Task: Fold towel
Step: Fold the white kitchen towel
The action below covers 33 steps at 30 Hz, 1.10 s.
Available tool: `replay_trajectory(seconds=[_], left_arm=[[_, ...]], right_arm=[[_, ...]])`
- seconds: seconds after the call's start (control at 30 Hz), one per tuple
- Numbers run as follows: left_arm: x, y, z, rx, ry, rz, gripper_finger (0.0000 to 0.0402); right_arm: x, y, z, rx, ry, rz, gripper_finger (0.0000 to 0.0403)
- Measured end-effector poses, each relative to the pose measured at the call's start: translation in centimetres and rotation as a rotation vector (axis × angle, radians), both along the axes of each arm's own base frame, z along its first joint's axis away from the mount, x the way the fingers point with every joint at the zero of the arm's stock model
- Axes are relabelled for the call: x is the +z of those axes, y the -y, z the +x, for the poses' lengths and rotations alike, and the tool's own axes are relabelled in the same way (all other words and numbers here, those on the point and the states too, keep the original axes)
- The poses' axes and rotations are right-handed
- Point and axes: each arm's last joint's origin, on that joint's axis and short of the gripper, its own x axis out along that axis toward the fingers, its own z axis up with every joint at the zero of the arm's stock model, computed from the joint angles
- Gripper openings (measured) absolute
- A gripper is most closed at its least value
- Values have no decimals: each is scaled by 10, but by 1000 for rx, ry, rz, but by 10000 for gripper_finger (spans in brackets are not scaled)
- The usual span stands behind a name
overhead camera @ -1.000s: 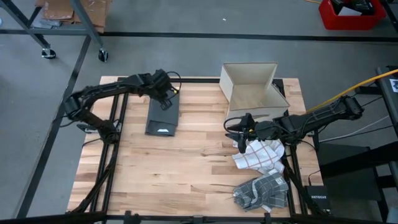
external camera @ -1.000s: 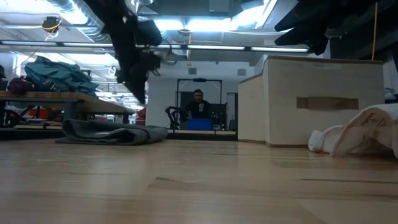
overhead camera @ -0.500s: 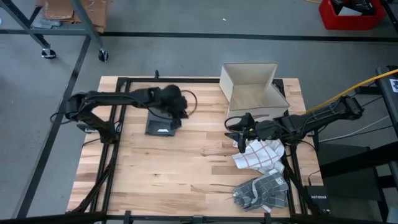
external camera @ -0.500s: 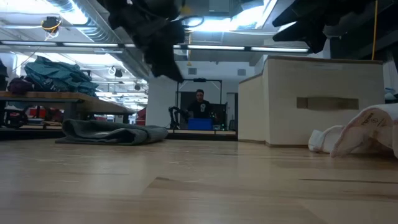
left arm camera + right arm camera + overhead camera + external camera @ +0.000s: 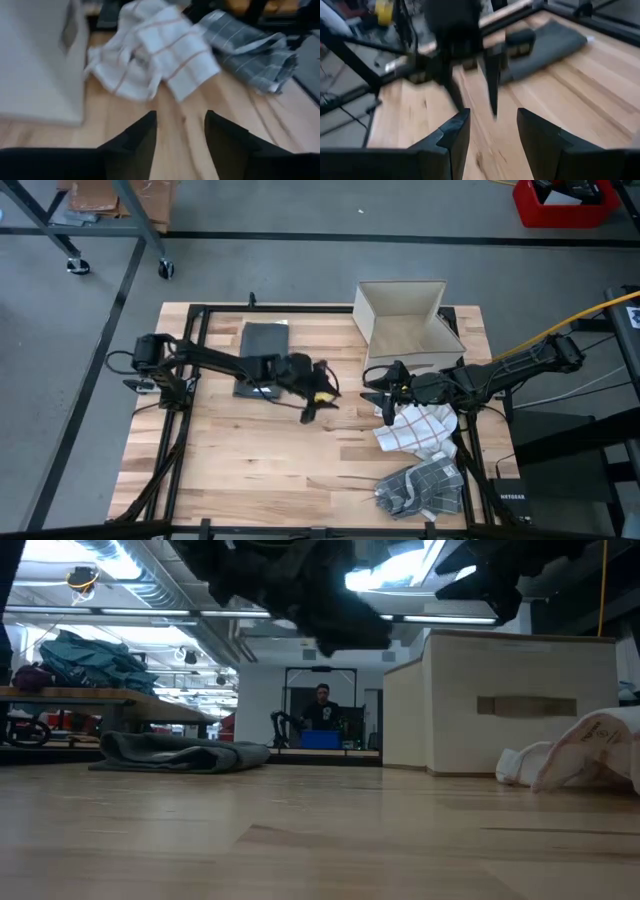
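Cardboard box (image 5: 405,320) stands open beyond my spread, empty right gripper (image 5: 381,397), its inside unreadable, the white checked towel (image 5: 417,428) crumpled just beside me on the wooden table (image 5: 300,450), room behind.

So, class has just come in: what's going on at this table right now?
A two-armed robot is partway through folding towels. One dark grey towel lies folded at the back left of the table. The left gripper, open and empty, reaches across the middle toward a crumpled white checked towel and a grey one lying on the right. The right gripper, open too, hovers by the white towel, next to a beige box.
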Motion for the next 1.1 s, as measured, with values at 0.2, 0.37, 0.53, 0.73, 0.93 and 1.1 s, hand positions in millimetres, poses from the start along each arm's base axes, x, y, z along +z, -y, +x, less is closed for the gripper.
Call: replay_trajectory(seconds=[0.2,0.37,0.53,0.73,0.93,1.1], left_arm=[[-23,22,20,-49,97,14,171],[-42,32,31,-47,121,22,165],[-48,39,39,-57,117,23,164],[-36,40,40,-53,152,7,164],[-32,35,40,-42,156,6,164],[-36,29,39,-29,111,14,164]], right_arm=[[12,0,4,-14,113,-19,166],[23,-1,5,-5,153,-42,166],[25,-1,5,6,145,-36,166],[9,-3,0,23,-12,175,166],[-9,-5,-10,-6,-236,486,166],[-11,-8,-12,25,-306,632,166]])
